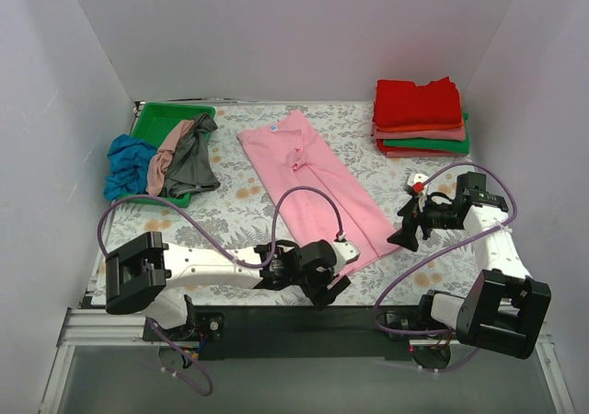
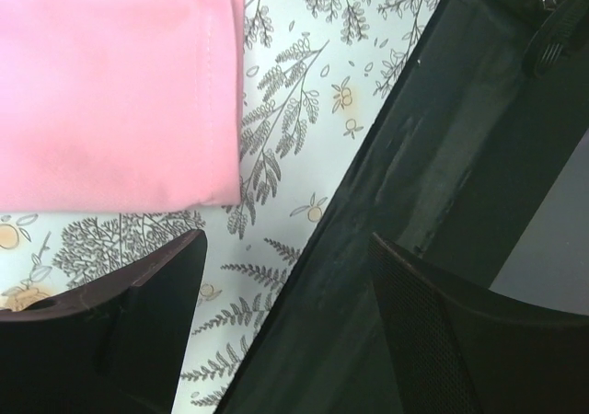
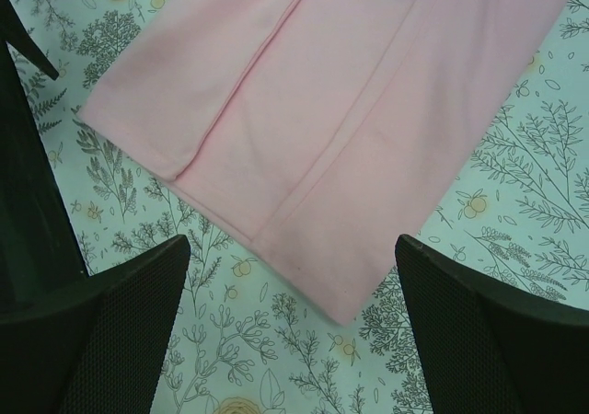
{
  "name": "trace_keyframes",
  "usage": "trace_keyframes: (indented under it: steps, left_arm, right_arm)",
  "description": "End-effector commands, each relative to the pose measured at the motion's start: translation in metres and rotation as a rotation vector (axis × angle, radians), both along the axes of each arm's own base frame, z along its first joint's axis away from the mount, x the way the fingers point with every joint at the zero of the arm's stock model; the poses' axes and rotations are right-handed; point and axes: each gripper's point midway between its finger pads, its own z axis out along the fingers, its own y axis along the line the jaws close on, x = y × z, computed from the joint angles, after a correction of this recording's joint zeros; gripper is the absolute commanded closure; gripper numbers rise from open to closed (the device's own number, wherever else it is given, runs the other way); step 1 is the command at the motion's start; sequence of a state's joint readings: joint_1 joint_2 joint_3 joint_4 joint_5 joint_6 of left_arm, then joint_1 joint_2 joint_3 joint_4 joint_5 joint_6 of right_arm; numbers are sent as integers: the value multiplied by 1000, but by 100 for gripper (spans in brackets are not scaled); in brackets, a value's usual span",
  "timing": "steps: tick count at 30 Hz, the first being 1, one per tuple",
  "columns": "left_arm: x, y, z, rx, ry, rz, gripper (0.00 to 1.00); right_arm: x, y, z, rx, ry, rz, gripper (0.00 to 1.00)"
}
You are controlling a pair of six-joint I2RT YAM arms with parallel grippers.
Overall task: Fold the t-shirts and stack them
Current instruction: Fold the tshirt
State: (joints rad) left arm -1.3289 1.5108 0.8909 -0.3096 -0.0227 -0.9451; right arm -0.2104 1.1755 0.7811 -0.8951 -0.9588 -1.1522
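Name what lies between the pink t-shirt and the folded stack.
Only bare floral table separates the pink t-shirt from the stack, per the top external view.

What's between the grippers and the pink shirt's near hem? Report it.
Nothing visible. The left gripper and right gripper, both open, sit by the pink shirt hem, with only bare table between. Nothing lies between it and the stack either.

I see 1 bright green plastic tray [image 1: 155, 118] in the far-left corner of the grey floral-patterned table [image 1: 241, 204], with white walls [image 1: 276, 28] behind it.
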Motion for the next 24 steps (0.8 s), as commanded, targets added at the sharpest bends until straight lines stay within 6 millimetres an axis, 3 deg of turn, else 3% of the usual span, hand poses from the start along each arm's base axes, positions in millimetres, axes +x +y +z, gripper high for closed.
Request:
trace_keyframes:
  steps: [1, 5, 6, 11, 14, 18, 24]
  left_arm:
    - [12, -10, 5, -38, -79, -23, 30]
    - [15, -23, -6, -16, -78, -27, 31]
    - [19, -22, -19, 22, -82, -11, 32]
    - [49, -22, -31, 105, -187, 104, 43]
    - [57, -26, -25, 98, -219, 121, 46]
    - [43, -30, -15, 68, -171, 55, 56]
    - [36, -24, 18, -3, -153, 53, 63]
  right_arm:
    - [-2, 5, 4, 47, 2, 7, 2]
    - [-3, 4, 5, 44, -9, 3, 2]
    - [-4, 4, 5, 47, -5, 3, 2]
    - [-5, 5, 4, 54, 2, 3, 2]
    - [-5, 5, 4, 55, 0, 4, 1]
    - [-5, 5, 3, 55, 1, 4, 2]
    - [-5, 5, 4, 58, 1, 4, 1]
